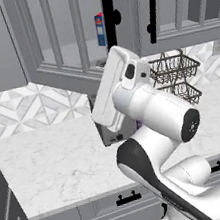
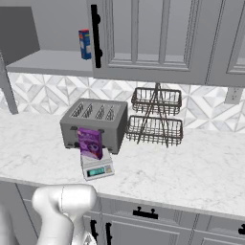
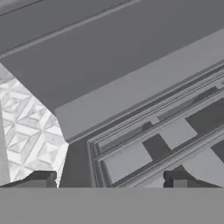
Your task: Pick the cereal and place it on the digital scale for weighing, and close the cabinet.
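The purple cereal box [image 2: 90,142] stands upright on the small white digital scale [image 2: 97,168], just in front of the toaster. The grey upper cabinet [image 2: 48,62] has its left door [image 1: 54,35] swung out, leaving the shelf exposed. My arm is raised in front of that door. In the hand view my gripper [image 3: 111,181] is open, its two dark fingertips [image 3: 41,179] far apart with nothing between them. It looks up along the door's lower edge and panelled face [image 3: 131,157], with tiled backsplash to the left.
A blue box with a red top [image 2: 85,44] sits on the open cabinet shelf. The grey four-slot toaster [image 2: 94,120] and a two-tier wire basket rack [image 2: 155,119] stand at the back of the marble counter [image 2: 191,172]. Drawers with black handles run below.
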Controlling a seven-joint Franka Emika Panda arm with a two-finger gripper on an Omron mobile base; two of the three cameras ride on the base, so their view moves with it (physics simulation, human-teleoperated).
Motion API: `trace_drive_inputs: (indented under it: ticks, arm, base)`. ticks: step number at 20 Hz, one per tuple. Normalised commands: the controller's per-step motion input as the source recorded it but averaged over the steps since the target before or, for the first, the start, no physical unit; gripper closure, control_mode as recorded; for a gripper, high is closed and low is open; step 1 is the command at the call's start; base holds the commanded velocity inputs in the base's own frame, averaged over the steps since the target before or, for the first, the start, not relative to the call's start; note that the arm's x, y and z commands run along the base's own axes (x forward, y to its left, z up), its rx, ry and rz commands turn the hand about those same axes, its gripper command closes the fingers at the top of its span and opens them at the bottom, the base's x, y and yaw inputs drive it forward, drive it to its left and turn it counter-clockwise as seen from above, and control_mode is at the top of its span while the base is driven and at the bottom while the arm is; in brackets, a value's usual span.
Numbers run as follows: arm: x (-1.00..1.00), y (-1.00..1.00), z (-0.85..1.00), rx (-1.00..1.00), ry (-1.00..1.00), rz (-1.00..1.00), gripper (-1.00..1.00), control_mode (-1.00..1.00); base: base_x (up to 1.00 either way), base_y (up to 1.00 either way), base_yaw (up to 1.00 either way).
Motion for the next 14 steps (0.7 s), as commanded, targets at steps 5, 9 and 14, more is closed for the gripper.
trace_drive_inputs:
  ticks: [5, 9, 14]
  arm:
    - [1.00, -0.56, -0.01, 0.16, 0.06, -0.07, -1.00, -1.00]
    - [1.00, -0.15, -0.08, 0.08, 0.10, -0.01, -1.00, -1.00]
    - [0.98, -0.03, -0.02, 0.03, 0.03, 0.00, -1.00, -1.00]
  base:
    - [0.00, 0.00, 0.00]
    - [0.00, 0.00, 0.00]
    - [0.00, 0.00, 0.00]
